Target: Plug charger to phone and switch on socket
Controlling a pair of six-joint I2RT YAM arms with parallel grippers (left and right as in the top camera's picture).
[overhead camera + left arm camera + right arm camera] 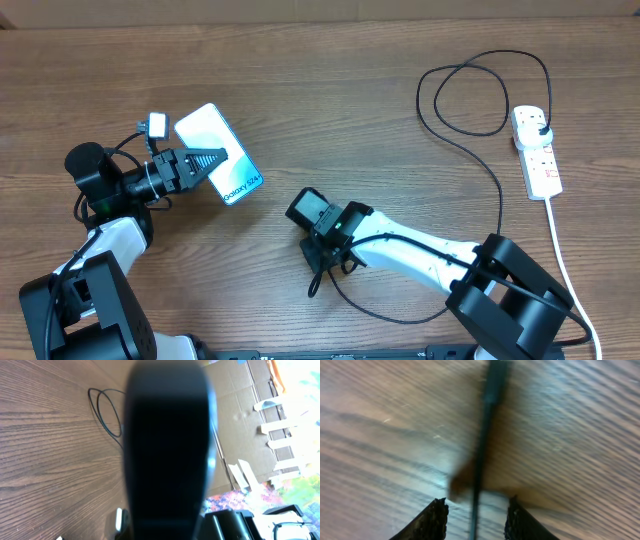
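Right pincer (476, 510) stood part-open astride the limp charger (479, 460) near the desk's (300, 60) front edge; I judged its stiff connector (495, 380) the best hold.

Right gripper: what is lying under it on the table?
Under the right gripper, its wrist view shows the charger cable lying on the wooden table, passing between the open fingers. Overhead, the gripper itself covers that stretch of cable.
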